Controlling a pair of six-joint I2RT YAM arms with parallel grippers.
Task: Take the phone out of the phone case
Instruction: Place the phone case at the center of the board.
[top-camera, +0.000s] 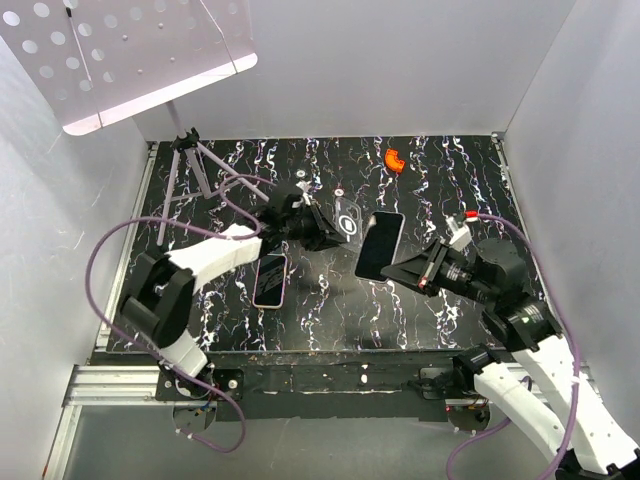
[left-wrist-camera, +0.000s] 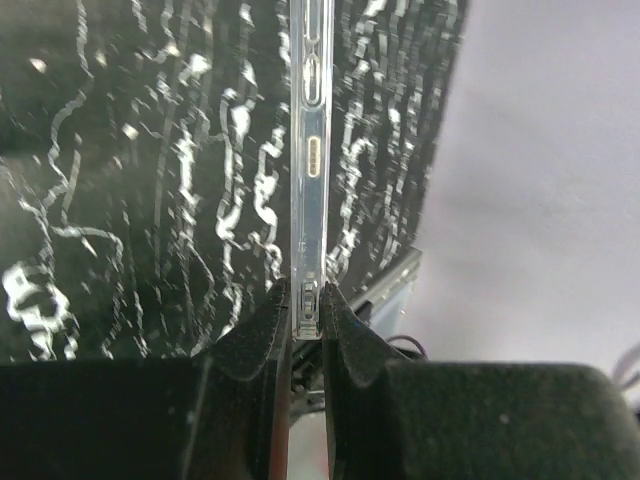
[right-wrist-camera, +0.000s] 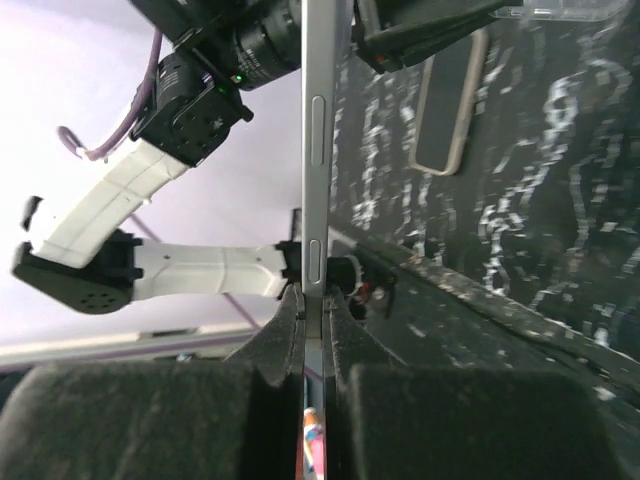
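My right gripper (top-camera: 402, 268) is shut on the lower end of the black phone (top-camera: 380, 244), which hangs above the table's middle. It appears edge-on as a grey slab (right-wrist-camera: 318, 150) between the right fingers (right-wrist-camera: 285, 330). My left gripper (top-camera: 322, 228) is shut on the clear phone case (top-camera: 346, 222), just left of the phone and apart from it. In the left wrist view the case (left-wrist-camera: 309, 150) is a thin transparent strip pinched at its end by the left gripper (left-wrist-camera: 308, 310). The case's corner (right-wrist-camera: 560, 10) also shows at the top of the right wrist view.
A second phone with a pinkish rim (top-camera: 270, 280) lies flat on the black marbled table (top-camera: 440, 190) below the left gripper, also visible as (right-wrist-camera: 450, 100). An orange piece (top-camera: 395, 160) sits at the back. A small tripod stand (top-camera: 195, 165) is at the back left. White walls enclose the table.
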